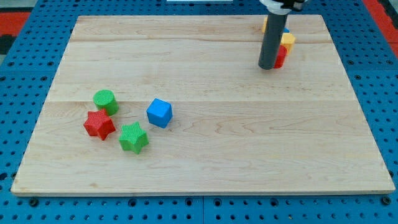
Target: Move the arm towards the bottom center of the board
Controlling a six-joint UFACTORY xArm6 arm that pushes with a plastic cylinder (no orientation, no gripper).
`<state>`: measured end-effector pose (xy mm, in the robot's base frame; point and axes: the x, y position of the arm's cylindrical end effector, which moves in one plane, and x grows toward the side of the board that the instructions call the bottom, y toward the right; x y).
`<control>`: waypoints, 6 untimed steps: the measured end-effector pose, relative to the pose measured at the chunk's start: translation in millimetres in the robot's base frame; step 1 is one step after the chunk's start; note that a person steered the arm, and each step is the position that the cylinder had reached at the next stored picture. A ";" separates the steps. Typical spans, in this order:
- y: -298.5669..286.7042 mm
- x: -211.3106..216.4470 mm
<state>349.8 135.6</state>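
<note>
Rod comes down from the view's top right, my tip (269,66) resting on the counter (205,143) right against a tight cluster of blocks: red block (280,57) touching it on the view's right, yellow block (287,40) just above that, a sliver of blue block (285,30) and another yellow block (265,23) mostly hidden behind the rod, shapes unclear. No gripper on this rig, so nothing open, shut or held.

Target, the board's bottom center, lies well apart from the tip, bare wood. Second group sits lower left: green cylinder (106,101), red star (99,124), green star (133,137), blue cube (159,112), all near one another. Judgement: straight diagonal path down-left likely passes right of the cube, no contact needed.
</note>
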 end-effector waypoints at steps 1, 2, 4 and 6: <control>-19.9 0.9; -62.0 35.9; -130.9 109.0; -119.4 115.3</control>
<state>465.1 16.1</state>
